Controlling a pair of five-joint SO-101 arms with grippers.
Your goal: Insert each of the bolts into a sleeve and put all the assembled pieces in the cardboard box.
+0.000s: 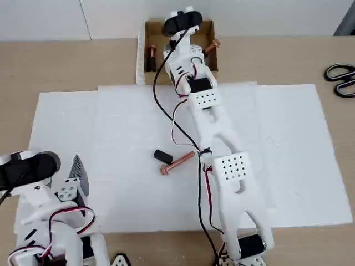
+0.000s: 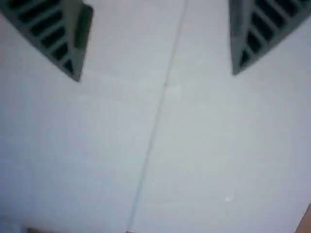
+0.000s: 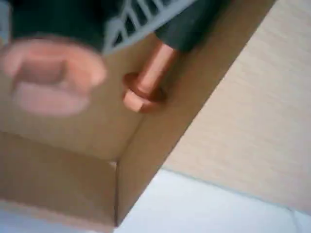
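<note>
Tool on left arm (image 2: 155, 75): jaws wide, holding nothing, over the foam sheet (image 1: 111, 138), well short of the cardboard box (image 1: 205, 26) and off to its left.

Assembled piece (image 1: 151, 55): inside the box, along its left wall.

Loose sleeve (image 1: 162, 155) and loose bolt (image 1: 177, 162): on the foam, well in front of the box, just beside each other, not joined. One pair left to assemble, I'd say.

Right tool (image 1: 184, 34): over the box interior. Can't tell whether it's wide, narrow or carrying; the wrist view has a blurred bolt head up close that may be in it.

Second assembled piece (image 3: 146, 85): against the box's right wall, head near the rim.

Scissors (image 1: 339, 77): on the bench (image 1: 55, 61), far right of the box; ignore.

Risks:
- Right arm pulling out could clip the piece on the right wall and tip it over the rim.
- Arm cable (image 1: 166, 111) runs close to the loose bolt, so arm travel may drag or roll it.
- Bolt is round and could roll off under a one-sided pinch.
</note>
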